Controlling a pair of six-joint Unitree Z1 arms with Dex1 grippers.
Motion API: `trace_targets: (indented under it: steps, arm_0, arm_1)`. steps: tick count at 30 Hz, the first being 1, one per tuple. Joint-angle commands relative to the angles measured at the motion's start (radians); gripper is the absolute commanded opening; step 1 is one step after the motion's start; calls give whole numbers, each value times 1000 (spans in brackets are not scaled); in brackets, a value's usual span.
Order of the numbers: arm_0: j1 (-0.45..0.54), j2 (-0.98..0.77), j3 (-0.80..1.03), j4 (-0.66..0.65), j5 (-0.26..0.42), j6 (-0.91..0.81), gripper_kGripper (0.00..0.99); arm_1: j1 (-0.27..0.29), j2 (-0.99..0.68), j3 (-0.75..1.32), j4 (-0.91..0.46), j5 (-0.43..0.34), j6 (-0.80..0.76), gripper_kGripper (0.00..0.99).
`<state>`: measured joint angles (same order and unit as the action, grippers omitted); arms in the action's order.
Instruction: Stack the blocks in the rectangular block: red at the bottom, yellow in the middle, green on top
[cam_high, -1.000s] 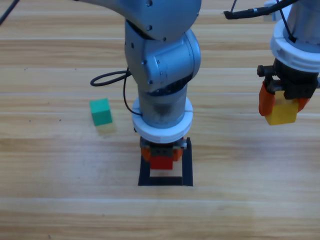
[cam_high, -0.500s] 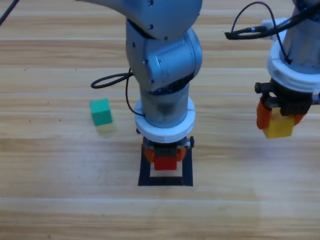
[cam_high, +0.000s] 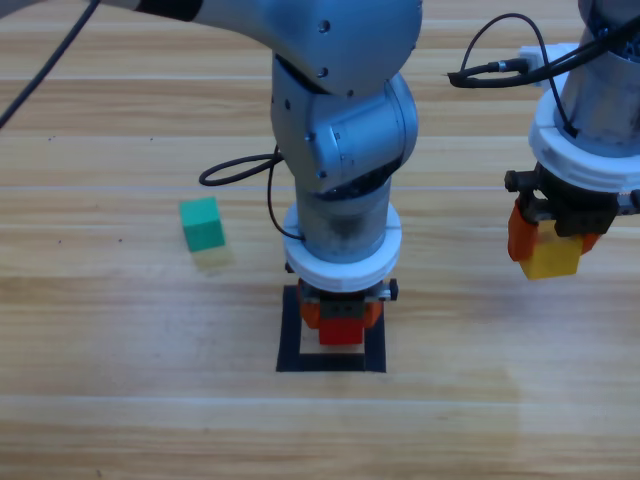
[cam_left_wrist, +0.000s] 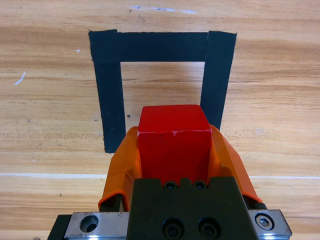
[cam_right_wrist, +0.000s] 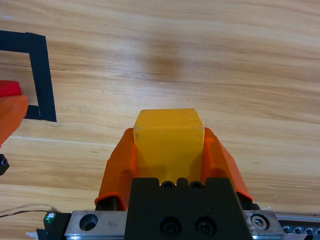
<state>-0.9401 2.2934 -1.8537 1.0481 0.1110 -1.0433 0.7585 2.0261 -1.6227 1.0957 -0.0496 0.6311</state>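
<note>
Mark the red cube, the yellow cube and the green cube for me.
red cube (cam_left_wrist: 173, 137), left wrist view, its front face between the jaws.
yellow cube (cam_right_wrist: 168, 142), right wrist view, its front face.
green cube (cam_high: 203, 224), high view, its top face.

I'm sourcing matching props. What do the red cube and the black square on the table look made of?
Red cube: looks like painted wood or hard plastic, matte, with pale scuffs on its edge. Black square: looks like tape, flat matte strips that overlap at the corners. Table: wood-grain planks with a slight sheen.

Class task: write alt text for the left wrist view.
The left hand grips the red cube between its orange jaws, above the near edge of the black tape square on the wooden table.
</note>
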Motion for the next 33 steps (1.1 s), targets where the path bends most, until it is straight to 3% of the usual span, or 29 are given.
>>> trace_targets:
  steps: [1, 33]
  arm_0:
    - [-20, 49, 11, -14, -7, 11, 83]
    - [4, 26, 110, -99, -7, 40, 84]
  arm_1:
    - [-19, -52, 17, -23, 5, 1, 66]
    - [-19, -46, 24, -56, 4, -1, 66]
